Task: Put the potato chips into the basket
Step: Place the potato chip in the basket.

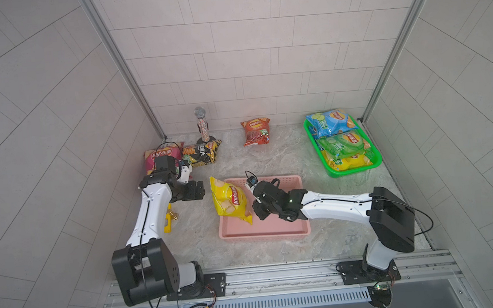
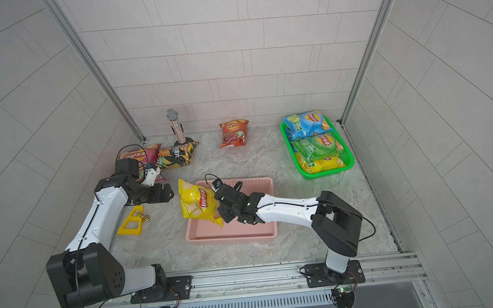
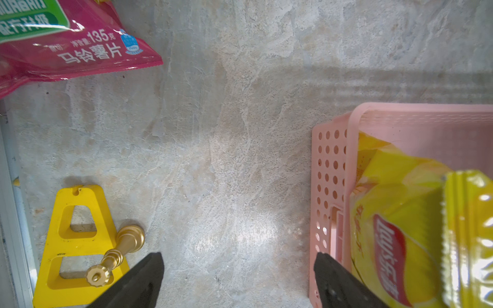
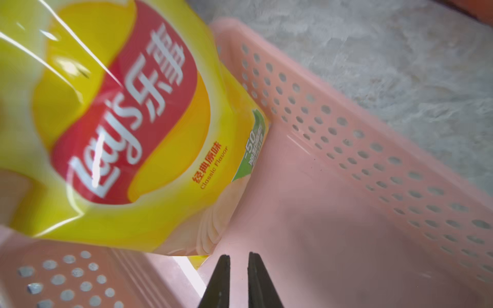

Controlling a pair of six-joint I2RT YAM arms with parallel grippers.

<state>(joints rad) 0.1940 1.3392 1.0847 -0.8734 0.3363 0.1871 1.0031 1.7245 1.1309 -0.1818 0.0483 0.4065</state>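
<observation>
Just ahead of the right gripper point(image 4: 238, 257), a yellow Lay's bag point(image 4: 120, 128) stands tilted at the end of the pink basket point(image 4: 346, 149). Its lower end is inside and its upper end leans out over the rim. The right gripper sits low inside the basket, fingers drawn narrow with nothing between them, so the bag appears unheld, propped by the basket wall. On the bag's other side, outside the basket, the left gripper point(image 3: 237, 257) is spread wide and empty above the table point(image 3: 226, 133), likely keeping clear. Close beside that wrist lie a magenta bag point(image 3: 66, 50) and a black bag point(image 1: 201, 155). A yellow stand point(image 3: 80, 246) with a brass piece point(image 3: 117, 253) rests nearby. Well beyond both grippers are a red bag point(image 1: 255, 131), a microphone point(image 1: 201, 125) and a green basket point(image 1: 360, 166) stacked with three more bags point(image 1: 342, 145).
</observation>
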